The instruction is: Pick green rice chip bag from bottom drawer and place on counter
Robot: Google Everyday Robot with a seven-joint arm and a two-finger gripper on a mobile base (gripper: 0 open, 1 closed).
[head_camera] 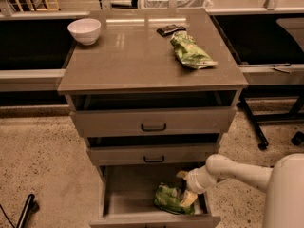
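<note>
The smooth grey-brown bench [133, 61] is the top of a grey cabinet with three drawers. The lowest grey drawer [128, 194] is pulled out far past the front edge of the bench. It is open and plain grey inside.

The crumpled bright green foil chip bag [170, 199] lies inside this lowest drawer. It sits on the drawer's right side, near its front wall, below the front right corner of the bench.

The round white robot arm [237, 172] comes in from the right and reaches down into the drawer. The tool [185, 188] at its tip is just beside the chip bag, on the bag's right. Its two pale yellow fingers [188, 199] are spread apart, so it is open. The lower finger touches the bag, and the bag is not lifted.

A small white round bowl [84, 30] stands near the back left corner of the bench. A long flat green bag [190, 52] lies close to the right edge. A small dark flat thing [171, 29] lies just behind it, toward the back edge.

The two upper grey drawers with black handles [153, 127] are each pulled out a little.
</note>
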